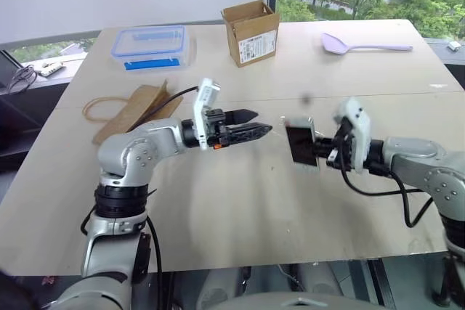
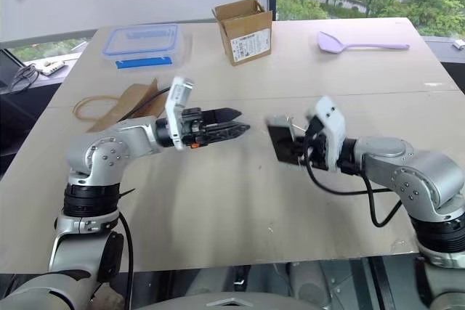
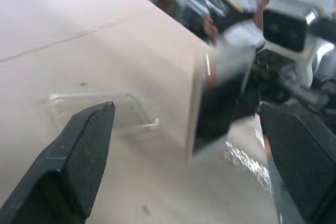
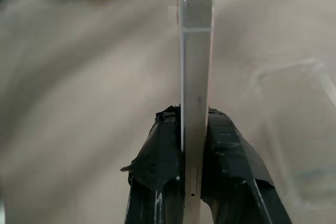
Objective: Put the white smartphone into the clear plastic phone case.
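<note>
Head stereo pair looks forward and down from above the counter (image 1: 240, 201), far enough back to take in both arms, the far edge and the window behind. Both eyes share the same scene, slightly offset sideways. Left wrist camera sits close, looking along its own wide-apart jaws across the counter at the white smartphone (image 3: 220, 114) and the clear plastic phone case (image 3: 94, 109). Right wrist camera is very close, sighting along the phone's thin edge pinched in its jaws, case beside it.
</note>
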Robot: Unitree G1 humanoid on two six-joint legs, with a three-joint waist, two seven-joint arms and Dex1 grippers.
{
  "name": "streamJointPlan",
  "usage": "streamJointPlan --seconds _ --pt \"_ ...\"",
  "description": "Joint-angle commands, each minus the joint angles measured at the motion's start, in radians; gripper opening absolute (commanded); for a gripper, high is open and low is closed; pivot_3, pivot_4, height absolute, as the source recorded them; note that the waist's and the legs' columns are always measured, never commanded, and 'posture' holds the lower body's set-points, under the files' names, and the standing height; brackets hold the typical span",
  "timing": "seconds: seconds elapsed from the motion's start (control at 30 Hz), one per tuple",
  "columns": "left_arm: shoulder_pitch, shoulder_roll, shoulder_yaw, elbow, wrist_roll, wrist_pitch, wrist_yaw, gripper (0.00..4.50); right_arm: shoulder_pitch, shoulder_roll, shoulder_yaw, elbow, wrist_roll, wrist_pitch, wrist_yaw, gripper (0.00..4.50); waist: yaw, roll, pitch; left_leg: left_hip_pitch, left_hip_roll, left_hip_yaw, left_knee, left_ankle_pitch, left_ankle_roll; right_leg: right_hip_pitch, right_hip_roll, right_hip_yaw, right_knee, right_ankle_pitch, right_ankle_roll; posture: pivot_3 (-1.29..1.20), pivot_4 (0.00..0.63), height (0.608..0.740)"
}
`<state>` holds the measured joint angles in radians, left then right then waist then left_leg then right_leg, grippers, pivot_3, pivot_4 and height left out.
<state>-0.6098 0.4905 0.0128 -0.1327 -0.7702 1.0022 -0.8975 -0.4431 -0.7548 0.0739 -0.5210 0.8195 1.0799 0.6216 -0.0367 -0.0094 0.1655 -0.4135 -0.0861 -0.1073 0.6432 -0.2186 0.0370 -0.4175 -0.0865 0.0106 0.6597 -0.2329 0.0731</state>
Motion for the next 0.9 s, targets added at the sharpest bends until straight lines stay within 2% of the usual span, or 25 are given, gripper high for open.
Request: streamJointPlan --seconds 0.03,0.13,0.2,0.27,0.3,0.37,0.5,0.57,0.67,0.73,0.8,0.9 --pt "-0.027 -0.004 -0.057 -0.054 -0.008 -0.019 -0.046 4.48 -0.045 -0.006 0.024 -0.03 0.008 -0.047 0.102 0.0 0.0 0.0 0.0 0.0 0.0 0.0 0.0 0.0 0.0 0.0 0.0 0.0 0.0 0.0 0.0 0.0 0.15 0.74" --pt "-0.029 -0.007 -0.08 -0.063 -0.023 -0.014 -0.073 4.48 -0.056 0.006 0.036 -0.018 0.0 -0.063 0.13 0.0 0.005 -0.001 0.0 0.0 0.0 0.0 0.0 0.0 0.0 0.0 -0.001 0.0 0.0 0.0 0.0 0.0 0.15 0.74" --pt "-0.027 -0.004 -0.089 -0.071 -0.028 -0.019 -0.095 3.97 -0.059 0.018 0.036 -0.014 0.007 -0.065 0.142 0.0 0.009 -0.001 0.0 0.0 0.0 0.0 0.0 0.0 0.0 0.0 -0.001 0.0 0.0 0.0 0.0 0.0 0.15 0.74" --pt "-0.026 0.001 -0.091 -0.078 -0.042 -0.016 -0.118 3.24 -0.059 0.029 0.033 -0.019 0.017 -0.061 0.149 0.0 0.014 -0.001 0.0 -0.001 0.0 0.0 0.0 0.0 0.0 0.0 -0.001 0.0 -0.001 0.0 0.0 0.0 0.15 0.74" --pt "-0.026 0.001 -0.083 -0.081 -0.057 -0.008 -0.125 2.69 -0.058 0.035 0.03 -0.022 0.022 -0.057 0.15 0.0 0.017 -0.001 0.0 -0.001 0.0 0.0 0.0 0.0 0.0 0.0 -0.001 0.0 -0.001 0.0 0.0 0.0 0.15 0.74" --pt "-0.03 -0.002 -0.064 -0.083 -0.088 0.014 -0.127 2.09 -0.053 0.039 0.028 -0.026 0.025 -0.052 0.154 0.0 0.023 -0.001 0.0 -0.001 0.0 -0.001 0.0 0.0 0.0 0.0 -0.001 0.0 -0.001 0.0 0.0 0.0 0.15 0.74" --pt "-0.027 0.005 -0.042 -0.093 -0.14 0.044 -0.131 0.41 -0.043 0.042 0.025 -0.028 0.029 -0.05 0.16 0.0 0.025 -0.001 0.001 -0.001 0.0 -0.001 0.0 0.0 0.0 0.0 -0.001 0.0 -0.002 0.0 0.0 0.0 0.15 0.74" --pt "-0.026 0.0 -0.022 -0.096 -0.171 0.062 -0.121 0.12 -0.039 0.043 0.02 -0.026 0.034 -0.052 0.162 0.0 0.025 -0.001 0.001 -0.001 0.0 -0.001 0.0 0.0 0.0 0.0 -0.001 0.0 -0.002 0.0 0.0 0.0 0.15 0.74" --pt "-0.032 -0.01 0.008 -0.092 -0.207 0.091 -0.1 0.1 -0.033 0.044 0.018 -0.017 0.024 -0.076 0.172 0.0 0.025 -0.001 0.001 -0.001 0.0 -0.001 0.0 0.0 0.0 0.0 -0.002 0.0 -0.002 0.0 0.0 0.0 0.15 0.74" --pt "-0.034 -0.017 0.027 -0.082 -0.226 0.109 -0.081 0.1 -0.023 0.039 0.015 -0.017 0.04 -0.09 0.21 1.01 0.025 -0.001 0.001 -0.001 0.0 -0.001 0.0 0.0 0.0 0.0 -0.001 0.0 -0.002 0.0 0.0 0.0 0.15 0.74" --pt "-0.033 -0.028 0.051 -0.068 -0.244 0.128 -0.049 0.0 -0.009 0.052 -0.003 -0.012 0.051 -0.098 0.198 2.05 0.026 -0.002 0.001 -0.001 0.0 -0.002 0.0 0.0 0.0 0.0 -0.001 -0.001 -0.002 0.0 0.0 0.0 0.15 0.74" --pt "-0.033 -0.051 0.1 -0.024 -0.27 0.145 0.023 0.0 0.013 0.049 -0.022 -0.022 -0.01 -0.134 0.141 3.39 0.024 -0.002 0.001 -0.001 0.0 -0.002 0.0 0.0 0.0 0.0 -0.001 0.0 -0.002 0.0 0.0 0.0 0.15 0.74"
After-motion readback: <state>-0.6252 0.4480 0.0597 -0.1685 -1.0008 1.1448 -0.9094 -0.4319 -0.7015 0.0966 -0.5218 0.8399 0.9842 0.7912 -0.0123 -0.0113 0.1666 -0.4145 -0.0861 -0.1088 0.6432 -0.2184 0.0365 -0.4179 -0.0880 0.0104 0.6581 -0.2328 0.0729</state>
